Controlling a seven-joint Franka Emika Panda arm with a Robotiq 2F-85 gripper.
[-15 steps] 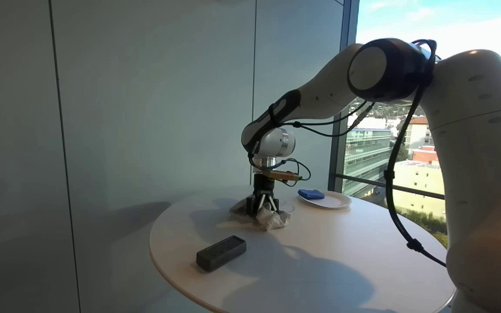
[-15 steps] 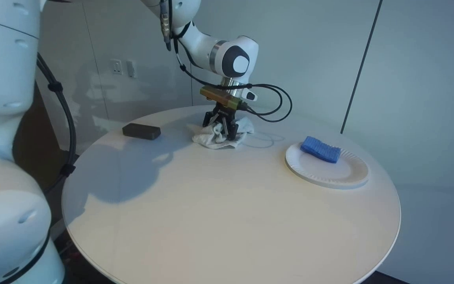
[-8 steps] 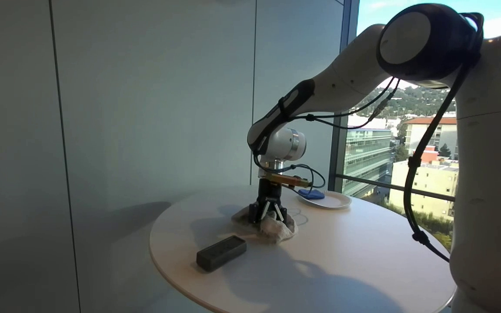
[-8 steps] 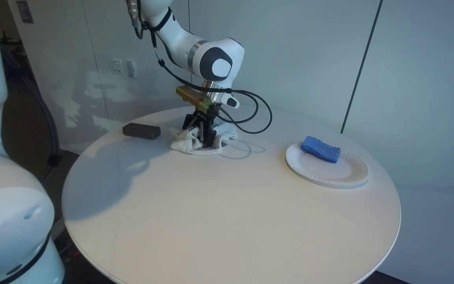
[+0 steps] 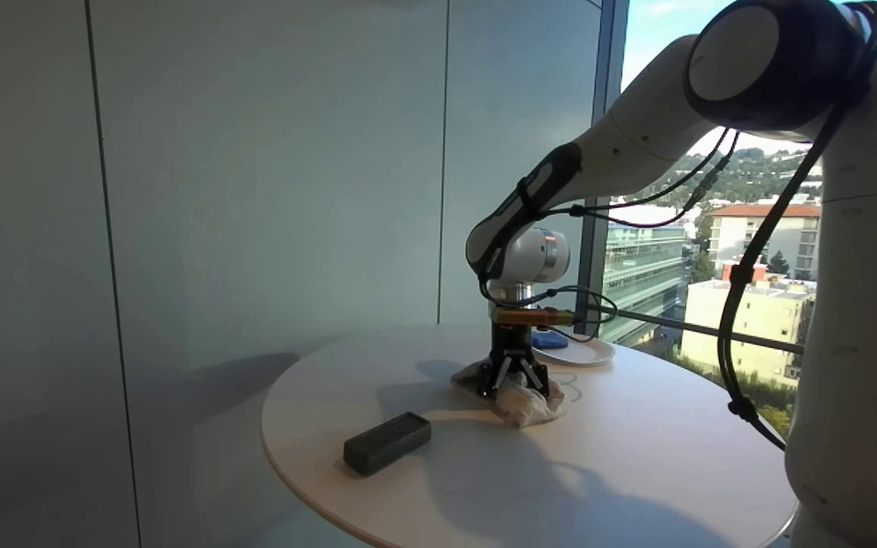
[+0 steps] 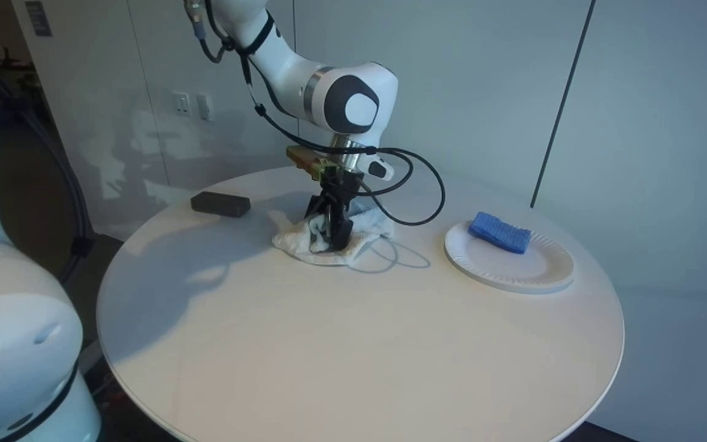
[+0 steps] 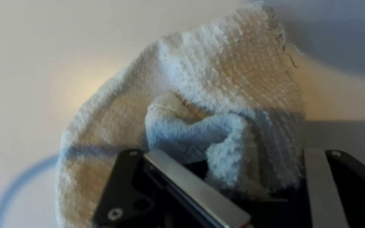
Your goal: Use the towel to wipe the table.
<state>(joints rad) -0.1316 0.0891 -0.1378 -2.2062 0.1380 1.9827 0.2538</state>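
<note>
The pale, crumpled towel lies on the white round table [image 6: 390,356] and shows in both exterior views, as towel [image 5: 527,407] and towel [image 6: 295,240]. In the wrist view the towel [image 7: 233,69] spreads out ahead of the fingers, with a thick fold rising between them. My gripper [image 5: 515,387] points straight down at the tabletop. It also shows in an exterior view [image 6: 328,230] and in the wrist view [image 7: 233,180]. Its fingers stand well apart with bunched towel filling the space between them, and the towel travels with it. The fingertips are partly hidden in the cloth.
A dark grey box [image 5: 387,444] lies on the table and also shows in an exterior view [image 6: 220,204]. A white plate [image 6: 537,270] with a blue folded cloth or sponge [image 6: 499,232] stands on another side. A wall [image 6: 482,92] rises behind the table.
The gripper and the towel have slid together across the table: away from the dark box and then nearer the camera in an exterior view. The box, plate and blue item have not moved.
</note>
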